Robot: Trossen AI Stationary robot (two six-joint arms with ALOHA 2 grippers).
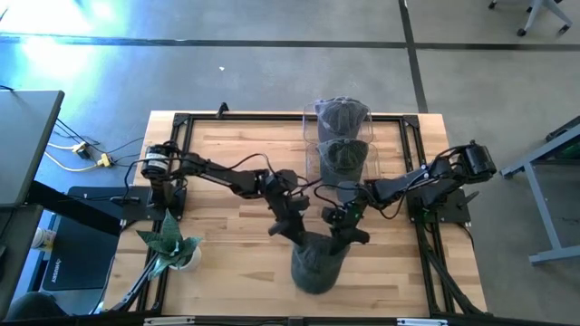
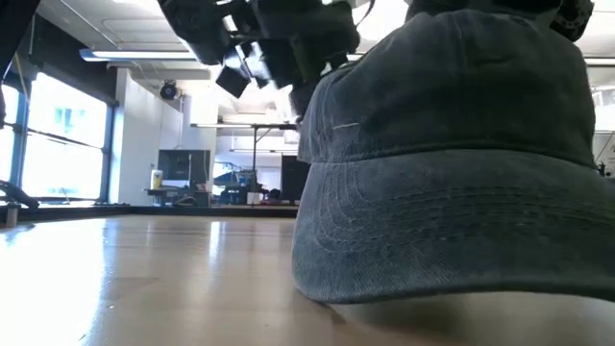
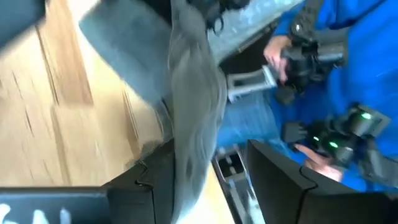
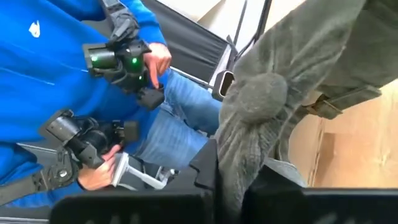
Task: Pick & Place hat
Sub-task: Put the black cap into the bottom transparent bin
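Wooden table (image 1: 227, 163): three hats, seemingly; two stacked (image 1: 343, 136), one apart (image 1: 317, 263).

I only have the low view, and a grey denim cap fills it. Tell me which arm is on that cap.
Observer: The right gripper. Its wrist view shows it shut on the cloth of the grey denim cap.
Operator: Report where the left one is.
Observer: The left gripper is at the cap's other side, over the front part of the wooden table.
Operator: List what else is on the table.
Observer: A clear rack at the far edge holds two more dark caps, and a small potted plant stands near the front left corner.
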